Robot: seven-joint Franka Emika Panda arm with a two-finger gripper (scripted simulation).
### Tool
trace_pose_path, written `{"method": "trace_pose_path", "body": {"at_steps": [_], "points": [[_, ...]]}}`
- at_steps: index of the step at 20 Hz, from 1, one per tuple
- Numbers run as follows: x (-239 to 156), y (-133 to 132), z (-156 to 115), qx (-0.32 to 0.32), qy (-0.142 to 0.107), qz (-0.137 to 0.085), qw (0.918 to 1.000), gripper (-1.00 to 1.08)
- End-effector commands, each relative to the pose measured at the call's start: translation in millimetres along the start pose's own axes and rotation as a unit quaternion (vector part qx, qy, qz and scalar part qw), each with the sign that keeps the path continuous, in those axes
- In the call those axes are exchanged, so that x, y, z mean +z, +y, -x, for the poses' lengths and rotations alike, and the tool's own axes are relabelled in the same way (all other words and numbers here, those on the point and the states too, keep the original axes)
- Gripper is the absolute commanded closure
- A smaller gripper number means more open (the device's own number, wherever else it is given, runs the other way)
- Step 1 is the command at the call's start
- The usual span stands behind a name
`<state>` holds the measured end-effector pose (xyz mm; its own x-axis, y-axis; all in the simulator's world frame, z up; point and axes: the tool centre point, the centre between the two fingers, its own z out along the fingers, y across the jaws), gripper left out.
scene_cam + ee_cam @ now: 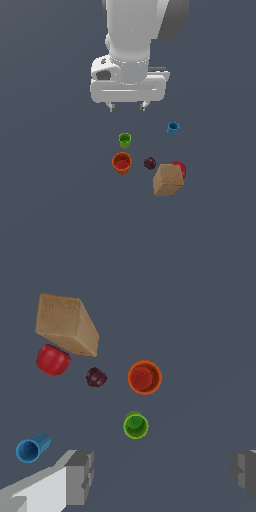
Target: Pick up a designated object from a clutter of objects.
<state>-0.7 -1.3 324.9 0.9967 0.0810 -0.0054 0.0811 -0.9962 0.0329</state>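
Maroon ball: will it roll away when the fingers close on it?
Probably, if nudged off-centre: the maroon ball looks round and sits free on the floor. It is small, so likely light. The cube close beside it might stop it on that side.

Dark maroon ball (149,163), bright red ball (180,168), tan wooden cube (168,180), orange cup (121,163), green cup (125,140), blue cup (172,128), white claw (127,106)
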Motion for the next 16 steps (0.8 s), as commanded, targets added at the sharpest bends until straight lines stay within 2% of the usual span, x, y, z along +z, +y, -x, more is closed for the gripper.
{"method": "trace_pose_path", "body": {"at_steps": [1, 16], "points": [[0.0, 0.0, 0.0, 0.000, 0.000, 0.000, 1.0000, -0.92], [6.6, -3.8, -2.7, 0.000, 0.000, 0.007, 1.0000, -0.92]]}}
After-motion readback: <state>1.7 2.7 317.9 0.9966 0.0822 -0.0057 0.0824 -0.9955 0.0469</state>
